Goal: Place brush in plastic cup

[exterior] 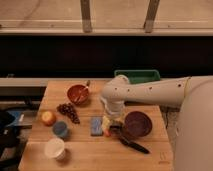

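The slim black brush (132,144) lies flat on the wooden table (85,155), just in front of the purple bowl (138,123). My gripper (114,129) hangs down from the white arm and sits over the brush's left end, still some way above it. The small blue-grey plastic cup (61,129) stands upright at the table's left, well to the left of the gripper. An orange-yellow banana-like item (106,125) lies right beside the gripper.
A blue sponge (96,126) lies left of the gripper. A white cup (55,148) stands at the front left. An orange bowl with a spoon (78,93), dark grapes (68,111) and a round fruit (48,118) sit further left. A green bin (137,76) stands behind the table.
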### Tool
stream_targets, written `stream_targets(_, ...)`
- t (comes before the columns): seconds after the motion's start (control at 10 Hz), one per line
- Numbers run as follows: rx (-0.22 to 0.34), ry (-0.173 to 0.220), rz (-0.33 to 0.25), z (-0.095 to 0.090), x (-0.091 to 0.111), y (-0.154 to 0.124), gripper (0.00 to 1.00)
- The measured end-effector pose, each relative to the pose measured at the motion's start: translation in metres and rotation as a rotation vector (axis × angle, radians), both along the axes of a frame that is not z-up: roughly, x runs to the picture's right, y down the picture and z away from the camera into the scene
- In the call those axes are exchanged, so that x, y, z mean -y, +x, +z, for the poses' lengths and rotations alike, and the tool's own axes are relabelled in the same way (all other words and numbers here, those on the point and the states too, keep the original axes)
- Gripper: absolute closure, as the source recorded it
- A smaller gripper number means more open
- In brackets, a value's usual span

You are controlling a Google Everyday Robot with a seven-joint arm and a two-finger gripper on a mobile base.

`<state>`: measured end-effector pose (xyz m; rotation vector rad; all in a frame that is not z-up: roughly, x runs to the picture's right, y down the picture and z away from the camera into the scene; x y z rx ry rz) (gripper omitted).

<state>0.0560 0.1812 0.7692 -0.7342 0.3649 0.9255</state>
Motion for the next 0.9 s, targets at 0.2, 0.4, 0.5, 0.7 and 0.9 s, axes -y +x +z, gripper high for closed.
stream_targets(0.2, 0.001, 0.0, -0.002, 0.0, 0.0, -0.001, 0.2)
stream_targets(0.4, 0.001, -0.015, -0.002, 0.002, -0.003, -0.003, 0.2)
stream_targets(0.5, 0.006, -0.03, -0.003, 0.007, -0.01, -0.007, 0.2)
stream_targets(0.7, 0.013, -0.044, 0.003, 0.01, -0.015, -0.012, 0.2)
stream_targets(0.9, 0.015, -0.054, 0.007, 0.012, -0.019, -0.015, 0.2)
